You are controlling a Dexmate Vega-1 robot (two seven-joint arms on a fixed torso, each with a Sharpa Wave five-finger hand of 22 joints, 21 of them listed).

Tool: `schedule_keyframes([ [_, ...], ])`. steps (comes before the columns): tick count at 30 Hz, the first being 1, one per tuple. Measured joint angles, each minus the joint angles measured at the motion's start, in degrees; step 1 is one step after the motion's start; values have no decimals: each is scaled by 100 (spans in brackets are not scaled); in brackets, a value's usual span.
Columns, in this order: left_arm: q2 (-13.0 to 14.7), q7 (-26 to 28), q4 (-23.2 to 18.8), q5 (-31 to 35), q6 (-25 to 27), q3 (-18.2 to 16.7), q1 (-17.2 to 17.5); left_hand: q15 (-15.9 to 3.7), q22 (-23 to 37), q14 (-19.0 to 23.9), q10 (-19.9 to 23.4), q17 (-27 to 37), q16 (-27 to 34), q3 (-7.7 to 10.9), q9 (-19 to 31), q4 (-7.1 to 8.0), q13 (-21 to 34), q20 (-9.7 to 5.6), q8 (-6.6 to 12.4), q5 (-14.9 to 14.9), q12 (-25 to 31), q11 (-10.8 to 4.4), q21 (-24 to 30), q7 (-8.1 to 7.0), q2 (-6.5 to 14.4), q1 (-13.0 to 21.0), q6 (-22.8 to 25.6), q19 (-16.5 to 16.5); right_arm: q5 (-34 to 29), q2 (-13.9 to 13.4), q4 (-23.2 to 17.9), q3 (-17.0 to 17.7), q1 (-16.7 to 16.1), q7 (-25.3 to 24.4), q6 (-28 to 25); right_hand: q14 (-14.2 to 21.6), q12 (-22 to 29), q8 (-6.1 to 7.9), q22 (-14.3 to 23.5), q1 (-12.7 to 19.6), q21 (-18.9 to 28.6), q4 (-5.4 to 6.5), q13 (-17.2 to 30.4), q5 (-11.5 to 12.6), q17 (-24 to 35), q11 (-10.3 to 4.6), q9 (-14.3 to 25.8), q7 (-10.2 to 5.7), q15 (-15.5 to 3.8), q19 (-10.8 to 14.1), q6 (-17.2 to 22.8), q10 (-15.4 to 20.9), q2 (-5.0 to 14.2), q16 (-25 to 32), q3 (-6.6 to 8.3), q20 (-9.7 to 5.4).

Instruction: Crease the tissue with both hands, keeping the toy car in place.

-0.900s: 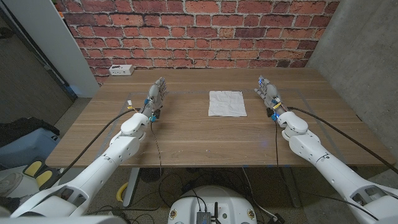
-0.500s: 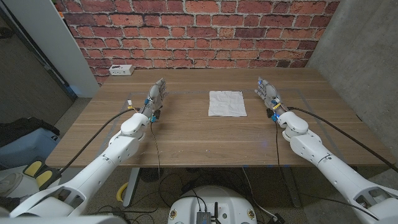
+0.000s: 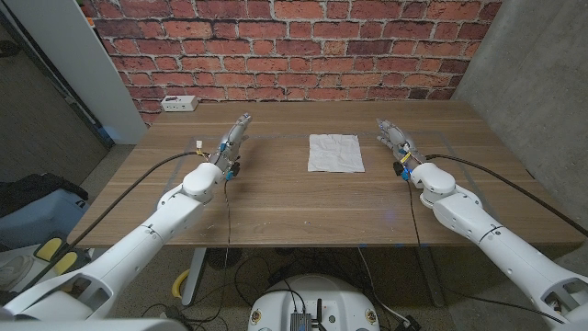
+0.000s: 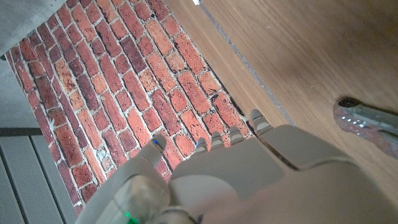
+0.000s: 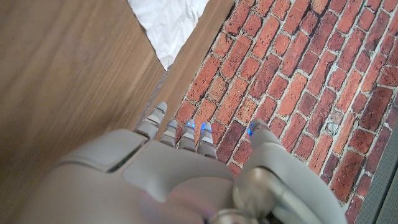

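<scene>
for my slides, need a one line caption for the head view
Both hands, left hand and right hand, open and flanking a flat white tissue on the wooden table.

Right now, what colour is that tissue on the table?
White, the tissue shows best in the head view.

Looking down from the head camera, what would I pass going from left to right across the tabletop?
White power strip → left hand → tissue → right hand. No toy car can be seen on the table.
</scene>
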Motion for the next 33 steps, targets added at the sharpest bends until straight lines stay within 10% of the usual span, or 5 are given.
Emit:
schedule_keyframes([
  [33, 697, -302, -1102, 2199, 1646, 1013, -742, 103, 26, 1, 0, 1, -28, 222, -1, -301, 23, 30, 22, -134, -47, -1, -177, 55, 157, 357, 381, -30, -1585, -948, -1658, -692, 284, -468, -2622, 327, 42, 44, -2, 264, 40, -66, -2, -21, 54, -153, -1, -162, -246, 207, 449, 318, 264, 77, 202, -64],
])
